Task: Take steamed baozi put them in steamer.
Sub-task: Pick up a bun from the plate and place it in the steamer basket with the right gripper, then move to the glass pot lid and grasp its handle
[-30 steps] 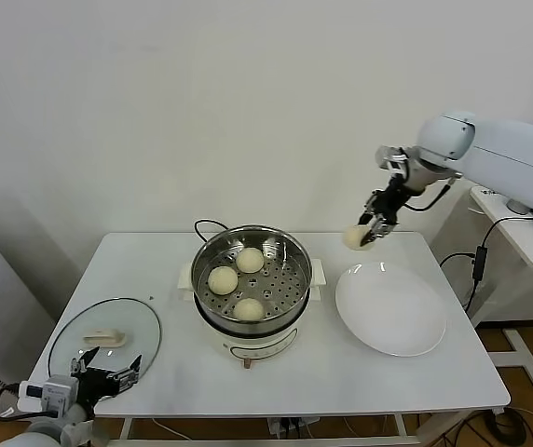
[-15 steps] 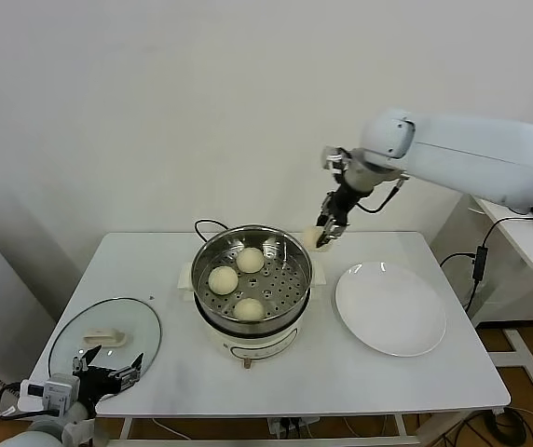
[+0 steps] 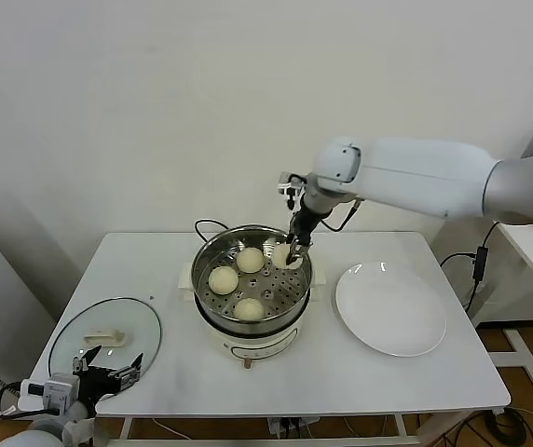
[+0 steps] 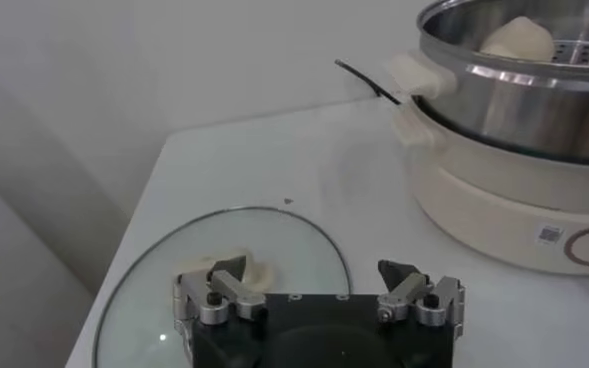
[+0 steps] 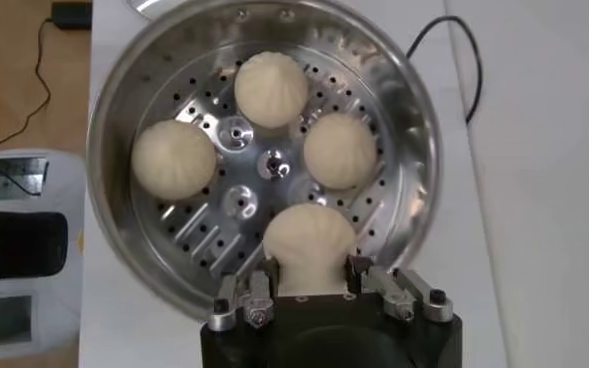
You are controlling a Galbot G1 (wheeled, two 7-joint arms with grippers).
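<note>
1. Baozi number four (image 5: 309,245) sits pinched between the right gripper's (image 3: 293,253) fingers, held above the steamer (image 3: 252,279), over the side of the basket toward the white plate (image 3: 390,308).
2. Three other baozi (image 5: 271,88) already rest on the steamer's perforated floor, filling its other sides; the free patch lies straight below the held bun.
3. So the coming move looks like a plain drop downward from the fingers; the bun is round, so no axis matters.
4. Left gripper (image 4: 319,300) idles far from the steamer, fingers spread, over the glass lid (image 3: 104,333) at the tabletop's (image 3: 183,372) front corner.
5. Right arm is clearly the nearer one.
</note>
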